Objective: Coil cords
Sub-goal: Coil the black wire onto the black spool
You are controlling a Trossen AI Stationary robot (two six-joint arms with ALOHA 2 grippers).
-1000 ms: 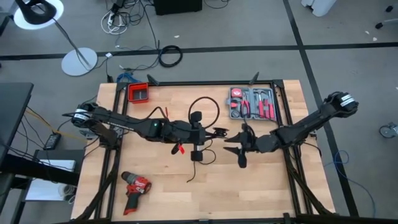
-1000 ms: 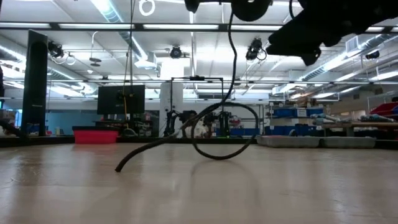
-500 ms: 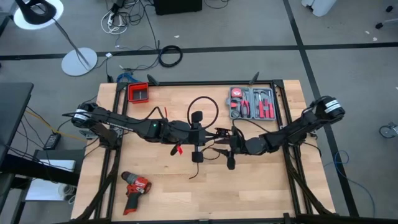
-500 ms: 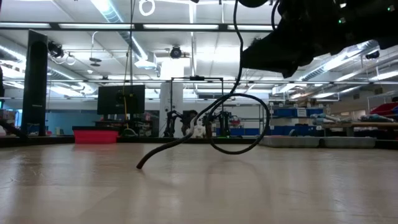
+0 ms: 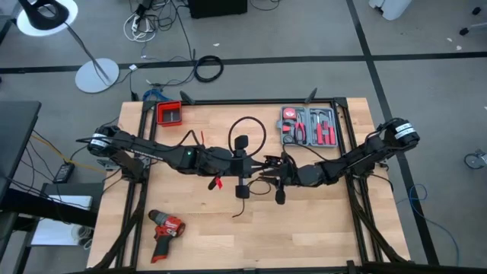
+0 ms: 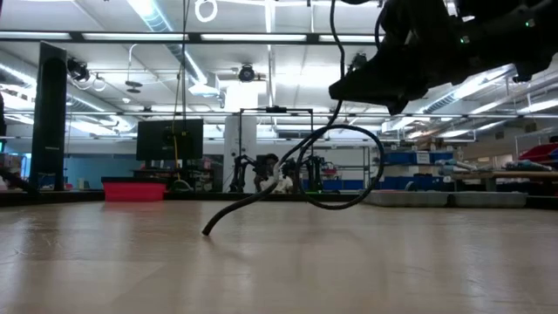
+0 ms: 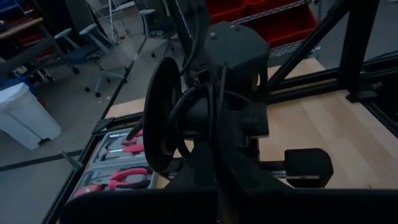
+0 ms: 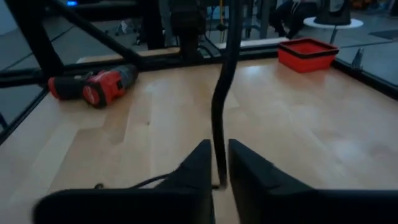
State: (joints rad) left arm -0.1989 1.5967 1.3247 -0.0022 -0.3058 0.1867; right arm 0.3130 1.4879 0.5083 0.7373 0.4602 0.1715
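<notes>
- Where the two arms meet over mid-table, the right gripper (image 8: 216, 167) stands nearly shut, its two fingers (image 8: 252, 169) set narrowly on either side of one thin black cord (image 8: 222, 93); whether the pads actually press the cord cannot be told.
- Left gripper (image 5: 242, 181): just beside the right gripper (image 5: 278, 186), toward the left arm's side. The cord hangs from it, but its fingers are hidden behind dark hardware in its own wrist view; they are clenched.
- Cord, high view (image 5: 249, 125): one loop hangs in the air beyond the left gripper; a short free tail trails on the near side, its tip touching the wood.
- Cord, low view (image 6: 324, 174): drops from the grippers, curves into a loop, and its loose end rests on the table.
- Count: two arms, two grippers, one cord.
- Also on the table (image 5: 319, 228): one red drill (image 5: 164, 228), well apart on the left arm's near side; one red bin (image 5: 170, 113) at the far left corner; one open tool case (image 5: 309, 125), beyond the right gripper.
</notes>
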